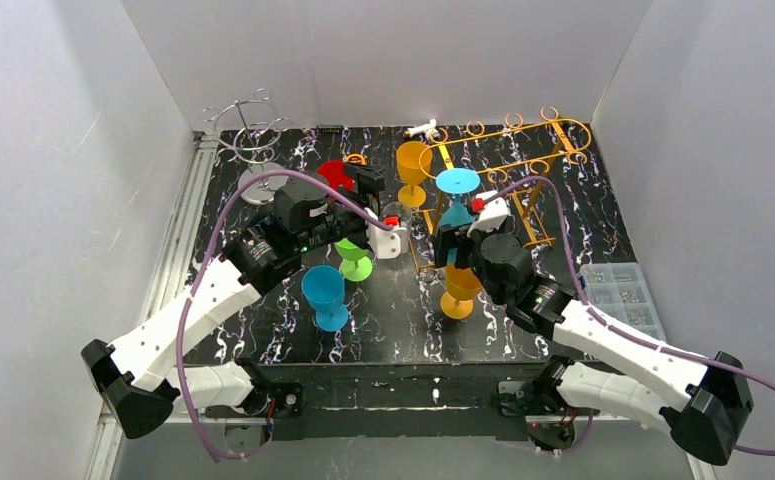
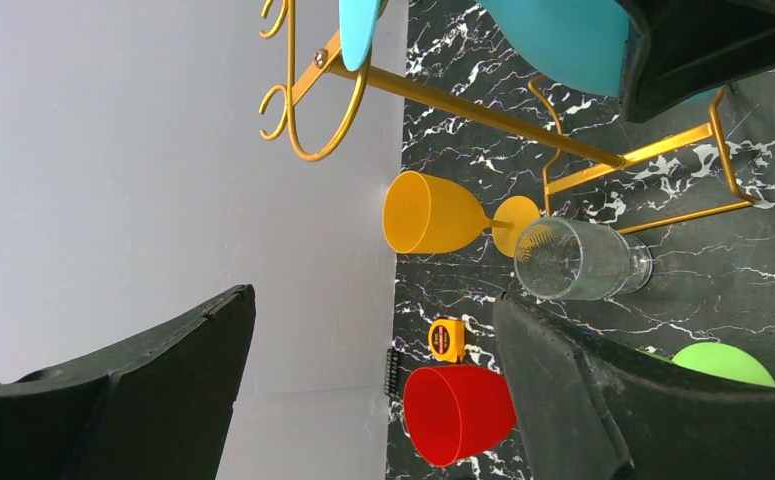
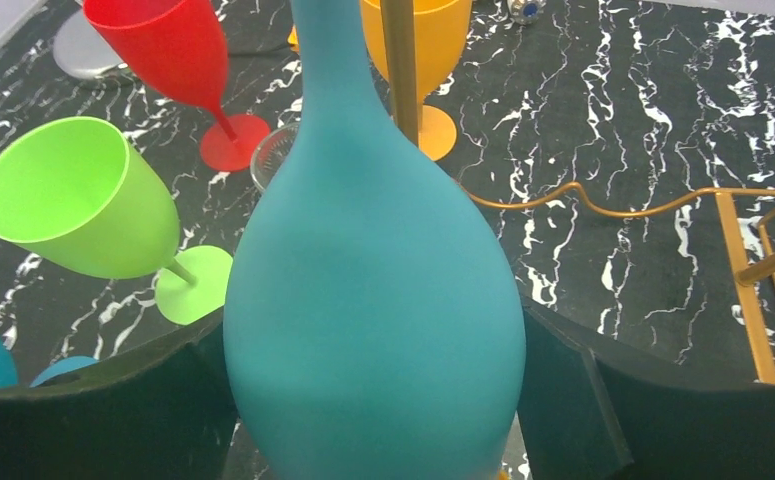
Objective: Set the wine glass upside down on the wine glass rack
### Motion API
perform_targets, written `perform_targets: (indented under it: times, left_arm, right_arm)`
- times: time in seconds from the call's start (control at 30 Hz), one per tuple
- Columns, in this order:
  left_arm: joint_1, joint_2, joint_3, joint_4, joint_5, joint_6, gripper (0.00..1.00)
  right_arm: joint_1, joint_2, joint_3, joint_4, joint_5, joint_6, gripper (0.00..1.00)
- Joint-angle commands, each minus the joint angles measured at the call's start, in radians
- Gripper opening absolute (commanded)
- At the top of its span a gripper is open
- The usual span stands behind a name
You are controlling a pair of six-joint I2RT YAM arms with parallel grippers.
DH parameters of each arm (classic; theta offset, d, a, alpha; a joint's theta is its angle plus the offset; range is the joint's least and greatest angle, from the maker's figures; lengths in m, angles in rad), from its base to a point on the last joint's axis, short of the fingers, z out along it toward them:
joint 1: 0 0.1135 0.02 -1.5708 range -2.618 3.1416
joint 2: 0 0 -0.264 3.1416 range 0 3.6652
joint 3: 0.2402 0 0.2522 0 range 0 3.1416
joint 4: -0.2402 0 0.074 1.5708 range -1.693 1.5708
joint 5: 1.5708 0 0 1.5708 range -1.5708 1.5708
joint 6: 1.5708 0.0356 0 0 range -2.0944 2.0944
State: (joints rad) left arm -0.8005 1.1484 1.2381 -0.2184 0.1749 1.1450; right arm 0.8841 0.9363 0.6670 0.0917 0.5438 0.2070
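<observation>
teal glass (image 1: 457, 183): upside down, foot up on a rail of the gold rack, bowl hanging below; approx 1 o'clock from surface centre (top view).
gold rack (image 1: 523, 128): stands on the surface's back right, 1–2 o'clock; one arm reaches fwd toward centre and carries the glass.
R pincer (image 3: 375, 335): fingers either side of the teal bowl, v. close to its walls; can't tell if pinching it or just clear of it.
L pincer (image 2: 375, 298): spread wide, nothing btwn the fingers; hovers near centre, at 9 o'clock from the teal glass, aimed toward the rack.
clear glass (image 2: 578, 260): upright on the surface, beside the rack's near leg.
yellow glass (image 1: 413, 165): upright, 12 o'clock, just beside the rack.
red glass (image 1: 335, 175): 11 o'clock, partly behind L arm.
green glass (image 3: 73, 200): 9 o'clock, near centre; looks tilted in R wrist view.
blue glass (image 1: 325, 292): upright, 7–8 o'clock, apart from the rest.
orange glass (image 1: 460, 290): 5 o'clock, under R wrist, mostly visible.
silver wire rack (image 1: 253, 135): 10 o'clock corner.
surface (image 1: 393, 325): black marble pattern w/ white veins.
</observation>
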Motion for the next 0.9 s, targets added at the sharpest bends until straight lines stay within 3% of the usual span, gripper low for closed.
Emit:
perform_targets:
  times: [0.0,0.3,0.67,0.73,0.8,0.87]
  left_arm:
    - [0.003,-0.036,0.003,-0.01,0.002,0.0,0.88]
    - [0.003,-0.039,0.005,-0.02,-0.002,0.0,0.89]
    - [0.004,-0.046,0.027,-0.064,-0.013,-0.051,0.89]
    - [0.003,-0.047,0.05,-0.083,-0.023,-0.102,0.89]
    - [0.003,-0.047,0.08,-0.122,-0.029,-0.167,0.89]
    - [0.004,-0.056,0.105,-0.163,-0.029,-0.221,0.89]
  right_arm:
    - [0.003,-0.014,0.001,0.052,0.023,-0.001,0.96]
    - [0.003,-0.062,0.083,-0.103,0.007,0.006,0.98]
    - [0.003,-0.181,0.189,-0.574,0.011,0.116,0.98]
    - [0.003,-0.179,0.211,-0.676,0.038,0.184,0.95]
    - [0.003,-0.176,0.218,-0.745,0.048,0.24,0.84]
    - [0.003,-0.17,0.224,-0.787,0.029,0.272,0.82]
